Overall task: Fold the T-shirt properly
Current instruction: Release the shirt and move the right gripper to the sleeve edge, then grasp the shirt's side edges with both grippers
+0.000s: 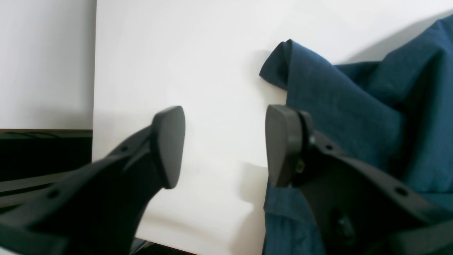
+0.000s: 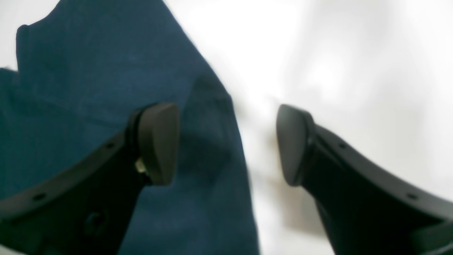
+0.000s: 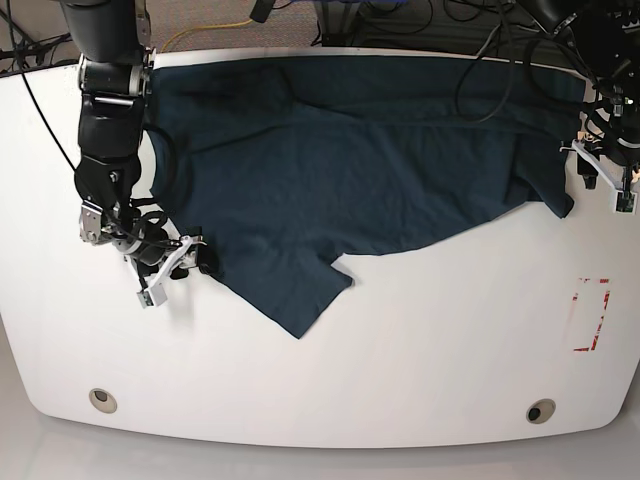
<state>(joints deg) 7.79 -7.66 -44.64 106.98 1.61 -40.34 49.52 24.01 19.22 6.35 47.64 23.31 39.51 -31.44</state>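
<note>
The T-shirt [image 3: 370, 160] lies spread across the upper half of the white table [image 3: 420, 370] in the base view, one sleeve pointing down toward centre-left and another corner reaching the right edge; no label, brand or readable writing shows on it. The right gripper [image 2: 226, 145], at the left of the base view, stands spread with nothing between its jaws, one finger [image 2: 157, 141] over the cloth's edge. The left gripper [image 1: 224, 145], at the right edge, is likewise spread and empty beside a folded corner; a red rectangular marking [image 3: 592, 315] at lower right carries no legible text.

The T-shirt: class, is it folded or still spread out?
Mostly spread: the T-shirt lies open across the table, wrinkled, one sleeve sticking out.
</note>
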